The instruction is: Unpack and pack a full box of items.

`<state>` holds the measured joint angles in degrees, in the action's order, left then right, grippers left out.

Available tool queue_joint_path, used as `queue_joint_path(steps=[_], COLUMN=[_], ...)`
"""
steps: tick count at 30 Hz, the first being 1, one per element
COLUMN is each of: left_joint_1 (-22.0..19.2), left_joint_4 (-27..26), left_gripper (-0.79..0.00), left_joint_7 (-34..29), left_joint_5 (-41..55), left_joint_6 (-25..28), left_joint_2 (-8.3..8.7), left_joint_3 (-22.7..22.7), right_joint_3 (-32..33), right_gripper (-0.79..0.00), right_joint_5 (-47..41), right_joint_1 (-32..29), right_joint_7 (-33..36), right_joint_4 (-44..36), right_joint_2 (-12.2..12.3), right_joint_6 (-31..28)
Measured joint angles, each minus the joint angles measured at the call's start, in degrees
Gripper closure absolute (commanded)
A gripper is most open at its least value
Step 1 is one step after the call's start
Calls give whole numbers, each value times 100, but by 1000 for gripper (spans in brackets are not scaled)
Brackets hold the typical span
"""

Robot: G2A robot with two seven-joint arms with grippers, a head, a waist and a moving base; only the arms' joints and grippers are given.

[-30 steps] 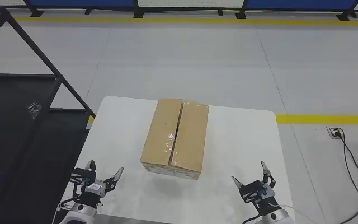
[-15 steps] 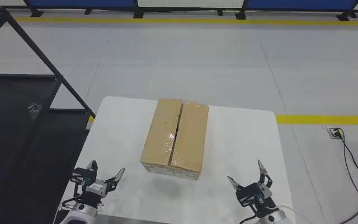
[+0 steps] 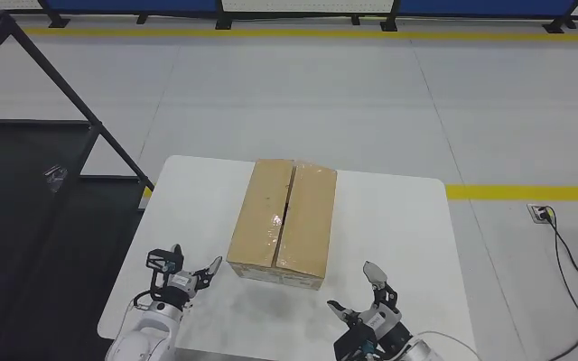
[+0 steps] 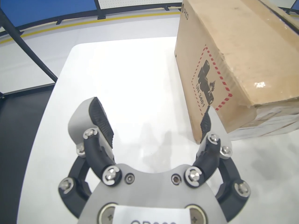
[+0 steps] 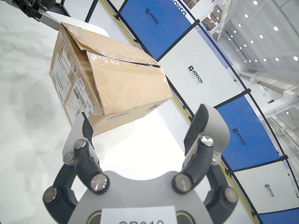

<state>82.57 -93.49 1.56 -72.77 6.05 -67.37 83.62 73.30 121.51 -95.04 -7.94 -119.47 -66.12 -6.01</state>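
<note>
From above, the cardboard box (image 3: 283, 218) sits mid-table on the white table (image 3: 397, 226), its top flaps shut along a centre seam. The left gripper (image 3: 191, 266) hangs low just beside the box's near left corner, fingers spread. The right gripper (image 3: 352, 287) sits near the table's near edge, to the right of the box and apart from it, fingers also spread and turned toward the box

In the left wrist view, the left gripper (image 4: 151, 107) points along the table (image 4: 130, 71) with its jaws wide apart and nothing between them; one fingertip is just beside the box's (image 4: 233, 54) near corner

In the right wrist view, the right gripper (image 5: 142, 115) is tilted, jaws wide and empty, facing the box (image 5: 121, 82), whose near flap corner is creased and slightly lifted
</note>
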Motion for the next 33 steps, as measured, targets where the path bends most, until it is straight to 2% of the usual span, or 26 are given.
queue_joint_path(steps=[12,21,26,30,33], left_joint_1=[-324,-362,-284,-309,-332], left_joint_4=[180,95,72,185,204], left_gripper=[-785,-785,-785,-785,-785], left_joint_7=[-14,-17,34,-112,-35], left_joint_5=[-201,-476,-504,-94,-461], left_joint_6=[-106,-116,-179,-39,-230], left_joint_2=[-78,-116,-124,-122,-139], left_joint_3=[-406,-648,-628,-484,-599], right_joint_3=[0,0,0,0,30], right_gripper=[-785,-785,-785,-785,-785], right_joint_5=[-1,-1,-1,-8,-64], right_joint_1=[0,0,0,0,-30], right_joint_7=[-1,-1,-1,-1,-35], right_joint_4=[0,0,0,0,-10], right_joint_2=[0,0,0,-1,-5], right_joint_6=[0,0,0,5,93])
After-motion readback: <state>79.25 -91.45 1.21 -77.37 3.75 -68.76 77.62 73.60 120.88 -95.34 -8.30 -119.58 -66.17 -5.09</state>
